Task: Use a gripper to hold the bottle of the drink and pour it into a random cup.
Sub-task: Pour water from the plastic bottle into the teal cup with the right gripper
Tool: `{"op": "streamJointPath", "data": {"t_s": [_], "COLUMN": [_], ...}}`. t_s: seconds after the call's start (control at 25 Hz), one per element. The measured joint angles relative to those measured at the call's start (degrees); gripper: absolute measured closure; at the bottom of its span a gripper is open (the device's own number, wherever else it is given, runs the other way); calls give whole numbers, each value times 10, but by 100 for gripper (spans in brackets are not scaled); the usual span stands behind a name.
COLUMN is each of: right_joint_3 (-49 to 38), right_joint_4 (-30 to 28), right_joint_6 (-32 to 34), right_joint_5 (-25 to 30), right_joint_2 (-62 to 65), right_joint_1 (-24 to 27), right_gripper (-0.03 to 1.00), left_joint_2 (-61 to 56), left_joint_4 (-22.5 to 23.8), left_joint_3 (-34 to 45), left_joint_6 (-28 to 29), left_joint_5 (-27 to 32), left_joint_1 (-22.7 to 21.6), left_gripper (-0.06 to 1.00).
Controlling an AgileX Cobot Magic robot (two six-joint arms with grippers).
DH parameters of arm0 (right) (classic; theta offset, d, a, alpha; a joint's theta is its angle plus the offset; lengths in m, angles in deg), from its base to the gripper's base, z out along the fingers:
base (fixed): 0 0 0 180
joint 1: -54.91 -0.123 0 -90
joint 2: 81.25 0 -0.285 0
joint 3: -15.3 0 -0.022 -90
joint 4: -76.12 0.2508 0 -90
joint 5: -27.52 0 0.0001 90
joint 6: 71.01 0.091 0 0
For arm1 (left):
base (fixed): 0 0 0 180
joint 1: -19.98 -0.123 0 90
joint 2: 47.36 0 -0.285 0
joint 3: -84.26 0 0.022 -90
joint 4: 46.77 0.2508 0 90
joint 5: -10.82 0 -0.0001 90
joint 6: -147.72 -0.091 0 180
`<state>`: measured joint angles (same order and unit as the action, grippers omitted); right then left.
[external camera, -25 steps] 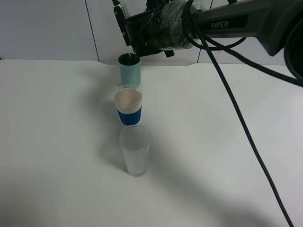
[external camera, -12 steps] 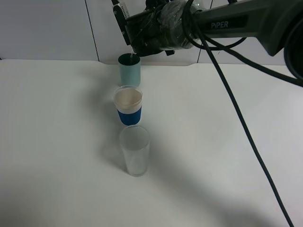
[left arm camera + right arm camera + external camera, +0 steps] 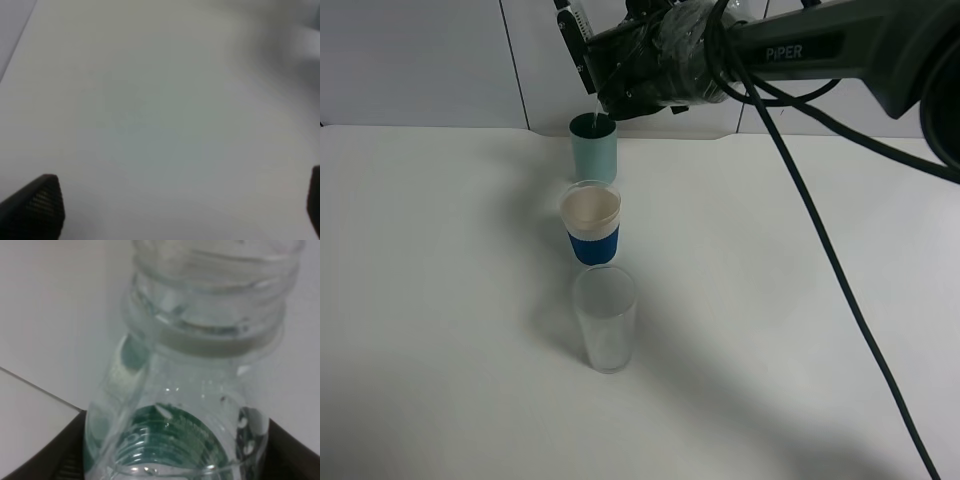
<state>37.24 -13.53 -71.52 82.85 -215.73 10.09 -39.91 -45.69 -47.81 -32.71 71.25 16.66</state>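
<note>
My right gripper (image 3: 632, 68) is shut on the bottle of the drink (image 3: 605, 60) and holds it tipped on its side above the table's far edge. Its capless neck (image 3: 576, 25) points left. A thin stream (image 3: 596, 112) falls from it into the pale teal cup (image 3: 594, 152) right below. In the right wrist view the clear bottle (image 3: 200, 385) with its green label fills the frame between my black fingers (image 3: 47, 455). My left gripper (image 3: 175, 205) hangs open over bare table, with only its fingertips (image 3: 35, 205) showing.
A white cup with a blue sleeve (image 3: 591, 225) stands just in front of the teal cup, and a tall clear glass (image 3: 605, 318) nearer still, all in one row. A black cable (image 3: 840, 280) from the right arm hangs across the right side of the white table (image 3: 440, 300).
The bottle and my right gripper have shifted only very slightly above the teal cup. The cups and the glass have not moved.
</note>
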Motion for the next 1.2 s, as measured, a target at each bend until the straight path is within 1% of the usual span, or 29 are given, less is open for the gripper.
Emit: {"op": "streamJointPath", "data": {"t_s": [0.24,0.52,1.08,1.2], "right_joint_3": [0,0,0,0], "right_joint_4": [-15,-17,-26,-26], "right_joint_6": [-1,-21,-31,-44], "right_joint_5": [0,0,-1,-1], "right_joint_2": [0,0,0,0], "right_joint_1": [0,0,0,0], "right_gripper": [40,40,40,40], "left_joint_2": [0,0,0,0], "left_joint_4": [0,0,0,0], "left_joint_3": [0,0,0,0], "left_joint_6": [0,0,0,0], "left_joint_5": [0,0,0,0], "left_joint_1": [0,0,0,0], "left_gripper": [-4,-4,-4,-4]}}
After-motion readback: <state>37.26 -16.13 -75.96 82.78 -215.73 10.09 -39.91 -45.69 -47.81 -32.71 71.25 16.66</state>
